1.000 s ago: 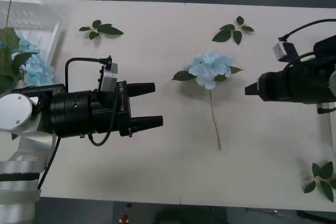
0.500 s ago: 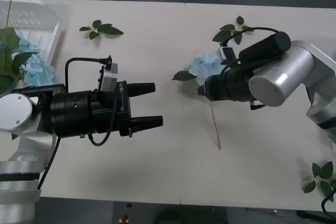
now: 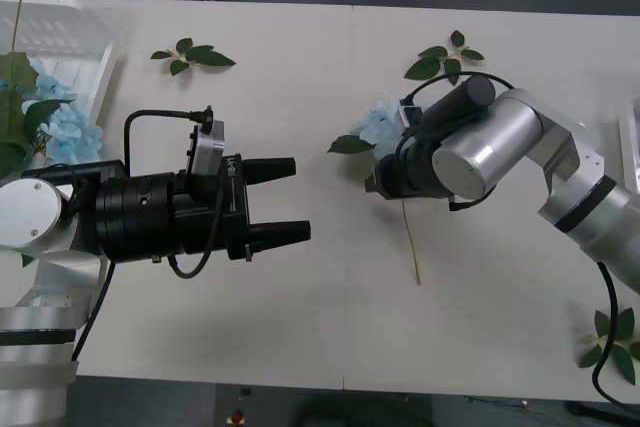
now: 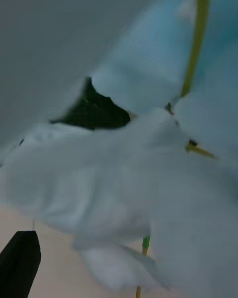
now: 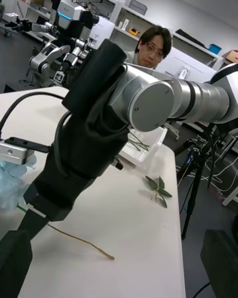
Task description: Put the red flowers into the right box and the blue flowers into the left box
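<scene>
One blue flower [image 3: 384,125] lies mid-table, its thin stem [image 3: 410,242] running toward the front edge. My right gripper [image 3: 377,185] is down on the bloom. In the right wrist view the pale petals [image 4: 124,179] press close, with one black finger [image 4: 20,263] at the corner, so it stands open around them. More blue flowers [image 3: 62,127] rest in the left box [image 3: 70,22]. The right box [image 3: 630,142] shows as a pale rim. My left gripper [image 3: 290,202] hovers open left of centre, holding nothing. The red flowers are out of view.
Loose leaf sprigs lie at the back left [image 3: 195,55], behind the right arm [image 3: 445,59] and near the front right corner [image 3: 612,342]. Bare tabletop lies between the two grippers. A person sits beyond the table's right end in the left wrist view.
My right arm has swung in from the right edge and come down over the blue flower's head. The left arm has not moved.
</scene>
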`<act>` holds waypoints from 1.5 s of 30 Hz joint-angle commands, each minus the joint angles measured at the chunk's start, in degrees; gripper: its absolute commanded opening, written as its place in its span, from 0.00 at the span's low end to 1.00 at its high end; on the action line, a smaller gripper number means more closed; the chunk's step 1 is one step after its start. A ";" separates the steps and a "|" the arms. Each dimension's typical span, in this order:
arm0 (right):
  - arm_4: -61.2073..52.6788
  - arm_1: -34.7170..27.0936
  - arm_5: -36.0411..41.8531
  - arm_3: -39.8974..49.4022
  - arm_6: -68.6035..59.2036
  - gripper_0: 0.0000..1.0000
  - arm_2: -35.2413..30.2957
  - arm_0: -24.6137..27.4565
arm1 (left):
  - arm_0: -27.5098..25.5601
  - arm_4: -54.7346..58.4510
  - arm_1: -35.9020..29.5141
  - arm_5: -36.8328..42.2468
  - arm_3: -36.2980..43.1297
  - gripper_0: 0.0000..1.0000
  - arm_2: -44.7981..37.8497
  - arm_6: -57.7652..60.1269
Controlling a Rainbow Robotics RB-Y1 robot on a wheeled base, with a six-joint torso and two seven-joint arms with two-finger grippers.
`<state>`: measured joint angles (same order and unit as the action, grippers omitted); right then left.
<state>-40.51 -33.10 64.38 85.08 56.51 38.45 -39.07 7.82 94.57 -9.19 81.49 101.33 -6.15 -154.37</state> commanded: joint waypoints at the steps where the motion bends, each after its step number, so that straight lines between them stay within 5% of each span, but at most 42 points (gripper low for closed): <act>1: 1.58 1.55 -4.00 -3.87 -1.67 0.95 4.26 -3.20 | 0.27 0.62 -0.13 0.16 0.89 1.00 -0.09 -0.63; 6: 2.72 3.48 -8.05 -8.97 -1.49 0.92 6.73 -4.34 | 0.27 0.62 -0.13 0.16 0.89 1.00 -0.09 -0.63; 12: 2.72 4.01 -8.66 -10.46 -1.49 0.02 6.73 -4.52 | 0.27 0.62 -0.13 0.16 0.89 1.00 -0.09 -0.63; 20: 1.31 2.34 -8.66 -9.85 -0.53 0.00 6.73 -4.96 | 0.27 0.62 -0.13 0.16 0.89 1.00 -0.09 -0.63; 30: -7.47 -6.98 -8.66 0.61 2.02 0.00 3.03 -4.34 | 0.27 0.62 -0.13 0.16 0.89 1.00 -0.09 -0.63; 37: -14.86 -11.72 -8.84 9.23 14.24 0.00 -9.89 2.25 | 0.27 0.62 -0.13 0.16 0.89 1.00 -0.09 -0.63; 45: -26.64 -9.09 -10.07 15.29 31.46 0.00 -25.71 11.74 | 0.27 0.62 -0.13 0.16 0.89 1.00 -0.09 -0.63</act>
<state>-63.59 -43.79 54.83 98.29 80.61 14.57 -27.82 7.81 94.57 -9.19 81.49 101.31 -6.15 -154.37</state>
